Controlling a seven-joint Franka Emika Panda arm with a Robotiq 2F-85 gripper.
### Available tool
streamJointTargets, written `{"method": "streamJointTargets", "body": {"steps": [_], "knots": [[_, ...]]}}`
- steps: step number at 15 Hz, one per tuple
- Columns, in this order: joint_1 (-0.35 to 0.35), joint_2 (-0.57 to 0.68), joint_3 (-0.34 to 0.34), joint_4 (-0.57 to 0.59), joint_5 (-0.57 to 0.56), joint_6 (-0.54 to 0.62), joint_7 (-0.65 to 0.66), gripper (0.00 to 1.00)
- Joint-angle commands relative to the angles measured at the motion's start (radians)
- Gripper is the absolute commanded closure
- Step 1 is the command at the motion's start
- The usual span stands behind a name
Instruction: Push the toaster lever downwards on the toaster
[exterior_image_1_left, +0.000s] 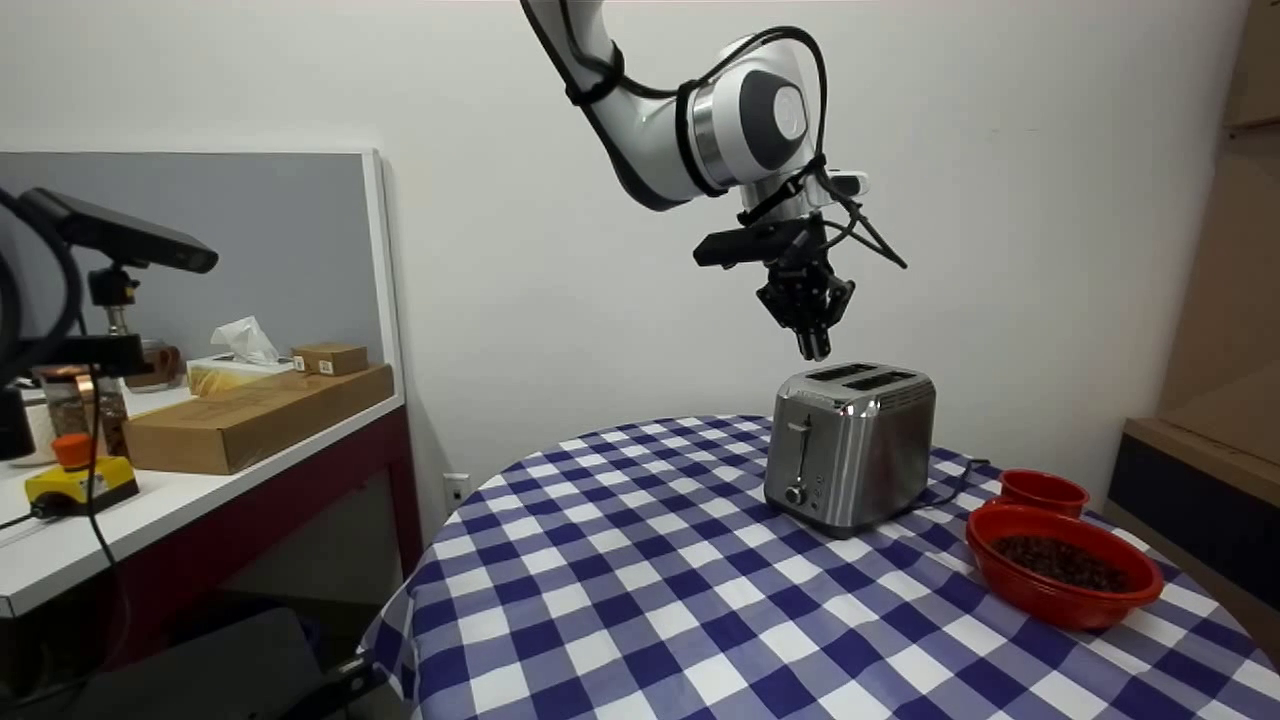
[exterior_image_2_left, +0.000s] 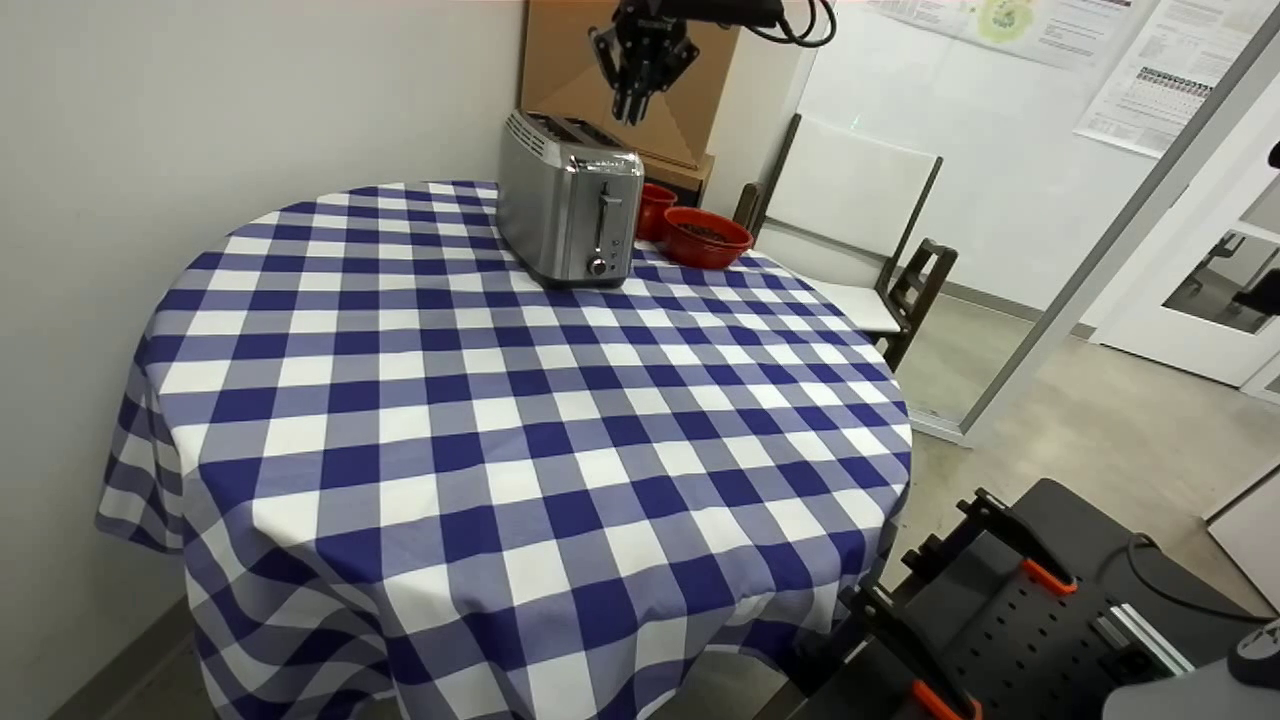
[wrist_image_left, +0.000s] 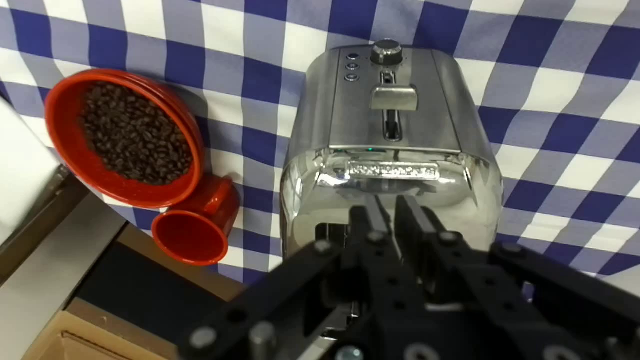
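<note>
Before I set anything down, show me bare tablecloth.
Bare: tablecloth from the lever side of the toaster out to the cloth's edge. Crowded: beside the toaster, with red mug and red bowl, and above it, with the gripper.

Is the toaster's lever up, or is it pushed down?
Up: in both exterior views, the lever sits near the top of its slot.

My arm (exterior_image_1_left: 680, 140) slants from up top; pincer (exterior_image_1_left: 814, 350) points approx. straight down, fingers (wrist_image_left: 414, 215) close together w/ slim gap btwn.
</note>
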Motion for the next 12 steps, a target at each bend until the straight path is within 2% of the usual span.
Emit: {"method": "streamJointTargets", "body": {"steps": [1, 6, 12], "knots": [[0.044, 0.079, -0.048, 0.055, -0.014, 0.068, 0.027, 1.00], [0.077, 0.141, -0.081, 0.059, -0.007, 0.124, 0.019, 1.00], [0.094, 0.153, -0.098, 0.057, -0.002, 0.131, 0.016, 1.00]]}}
